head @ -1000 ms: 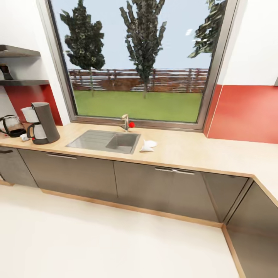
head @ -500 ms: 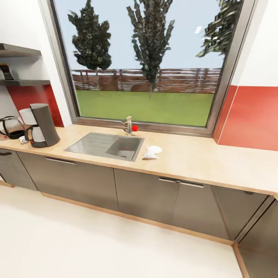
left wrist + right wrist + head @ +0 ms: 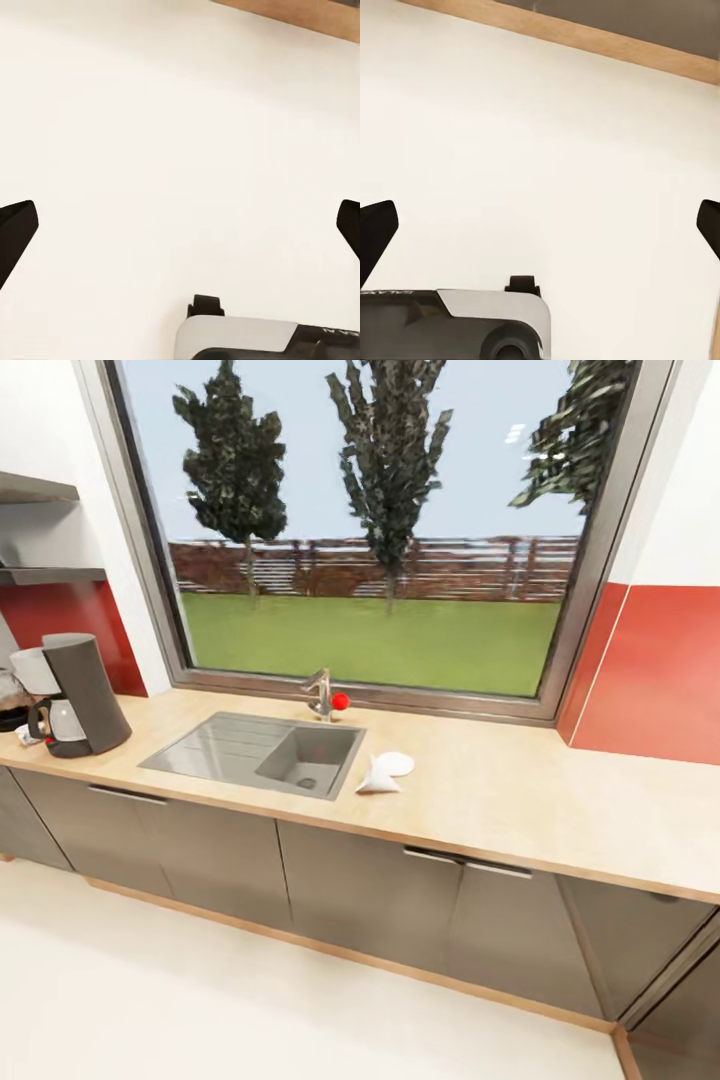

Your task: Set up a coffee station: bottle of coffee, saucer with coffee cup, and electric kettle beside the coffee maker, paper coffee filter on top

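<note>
- Two grippers hang low over the pale floor: the left gripper has its dark fingertips spread to opposite edges of its wrist view, wide open and holding nothing; the right gripper is spread just as wide, empty too, with the wooden plinth of the cabinets ahead of it.
- Compared with a second ago, the whole head view has shifted: the counter looks nearer and the coffee maker sits closer to the left edge. That reads as the robot and its camera moving, not the things.
- For the task, this looks like an approach toward the middle of the counter, where the white paper filter lies just beside the sink; picking it up is likely the step in hand.
- Farther left, the coffee maker stands on the counter, with a glass kettle partly cut off behind it.
- Above them, the shelf is cut by the frame; I cannot make out the coffee bottle there.
</note>
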You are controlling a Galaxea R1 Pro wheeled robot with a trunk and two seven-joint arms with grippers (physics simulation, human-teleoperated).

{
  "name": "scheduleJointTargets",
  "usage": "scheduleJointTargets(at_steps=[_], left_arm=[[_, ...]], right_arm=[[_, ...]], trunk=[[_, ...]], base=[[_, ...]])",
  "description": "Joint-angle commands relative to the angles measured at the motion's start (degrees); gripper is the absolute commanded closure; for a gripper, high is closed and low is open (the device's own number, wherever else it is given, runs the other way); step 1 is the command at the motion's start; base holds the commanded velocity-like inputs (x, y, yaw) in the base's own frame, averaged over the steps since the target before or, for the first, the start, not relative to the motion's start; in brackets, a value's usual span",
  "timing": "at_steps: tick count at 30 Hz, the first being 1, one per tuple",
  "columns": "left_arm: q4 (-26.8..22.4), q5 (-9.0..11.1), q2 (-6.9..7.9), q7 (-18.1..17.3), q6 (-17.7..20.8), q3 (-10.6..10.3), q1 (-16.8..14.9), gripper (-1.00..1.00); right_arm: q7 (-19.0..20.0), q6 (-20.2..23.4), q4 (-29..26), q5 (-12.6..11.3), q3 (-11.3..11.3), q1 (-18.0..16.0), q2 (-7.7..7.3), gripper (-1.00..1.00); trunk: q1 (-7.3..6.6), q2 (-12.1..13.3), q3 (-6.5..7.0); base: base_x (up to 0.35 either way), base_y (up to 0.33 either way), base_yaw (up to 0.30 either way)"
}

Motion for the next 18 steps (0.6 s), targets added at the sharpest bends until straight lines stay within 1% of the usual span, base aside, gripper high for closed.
scheduleJointTargets(at_steps=[1,5,7,8,10,11,12,14,17,18], left_arm=[[0.05,-0.12,0.01,0.03,-0.11,0.12,-0.01,-1.0],[0.16,-0.49,0.2,-0.08,0.56,0.0,0.05,-1.0],[0.61,-0.65,0.32,-0.09,0.73,-0.07,0.58,-1.0],[1.56,-0.75,0.51,-0.1,0.8,-0.12,1.35,-1.0],[4.0,-0.9,0.92,-0.1,0.88,-0.23,2.49,-1.0],[6.03,-0.99,1.26,-0.1,0.93,-0.3,3.02,-1.0],[7.12,-1.02,1.45,-0.1,0.96,-0.32,3.2,-1.0],[11.75,-1.09,2.17,-0.02,1.05,-0.37,3.65,-1.0],[15.9,-1.12,2.66,0.04,1.09,-0.45,3.85,-1.0],[16.37,-1.13,2.71,0.05,1.09,-0.48,3.87,-1.0]], right_arm=[[-0.01,-0.16,0.01,0.01,-0.03,-0.04,0.0,-1.0],[-0.02,-0.16,0.04,0.01,-0.01,-0.04,0.0,-1.0],[0.02,-0.16,0.16,0.01,0.04,-0.04,0.06,-1.0],[0.04,-0.16,0.19,0.01,0.08,-0.04,0.09,-1.0],[0.15,-0.16,0.31,0.09,0.2,-0.04,0.13,-1.0],[0.25,-0.16,0.35,0.13,0.28,-0.04,0.15,-1.0],[0.28,-0.14,0.37,0.16,0.32,-0.04,0.17,-1.0],[0.41,-0.1,0.4,0.2,0.42,-0.04,0.27,-1.0],[0.49,-0.08,0.44,0.19,0.47,-0.04,0.33,-1.0],[0.51,-0.1,0.46,0.19,0.48,-0.04,0.33,-1.0]], trunk=[[0.04,-0.12,-0.1],[0.04,-0.12,0.14],[0.04,-0.12,0.3],[0.04,-0.12,0.38],[0.04,-0.12,0.55],[0.04,-0.12,0.62],[0.04,-0.12,0.68],[0.04,-0.12,0.74],[0.04,-0.12,0.78],[0.04,-0.12,0.78]], base=[[0.068,-0.028,0.0],[0.027,-0.011,0.0],[0.007,-0.003,0.0],[0.005,-0.002,0.0],[0.003,-0.001,0.0],[0.002,-0.001,0.0],[0.001,-0.001,0.0],[0.0,0.0,0.0],[0.0,0.0,0.0],[0.0,0.0,0.0]])
